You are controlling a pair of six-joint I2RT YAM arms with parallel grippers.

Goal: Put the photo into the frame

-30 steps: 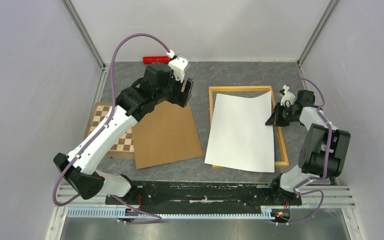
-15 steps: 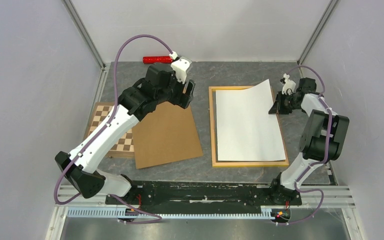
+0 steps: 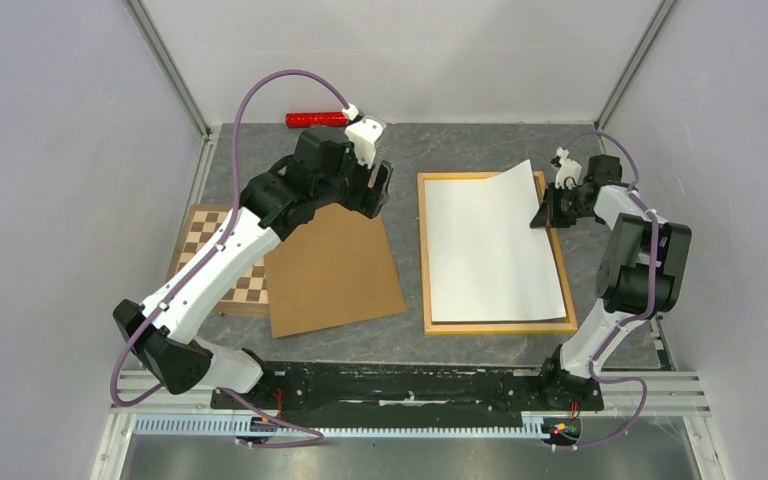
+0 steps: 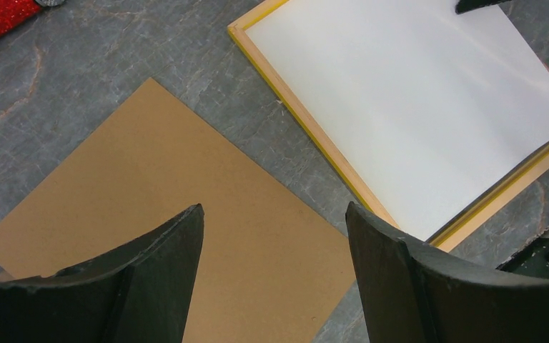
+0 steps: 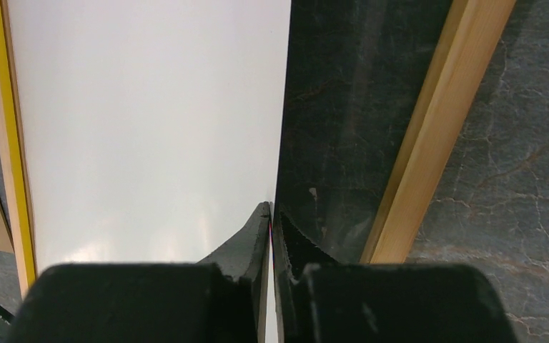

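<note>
now | right jaws pinch photo (image 3: 490,245) edge, print side hidden | left jaws spread, empty

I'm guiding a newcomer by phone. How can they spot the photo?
On the grey table, find the yellow wooden frame right of centre. The photo is the white sheet lying inside it, its right edge pinched by the right end effector, unlike the brown board alongside.

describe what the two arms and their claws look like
Both the left arm and right arm have white link shells with chunky black joints and black bases. A purple cable runs along each. The left claw and right claw are matte black, two tapered fingers each, with a white camera mount at the wrist.
</note>
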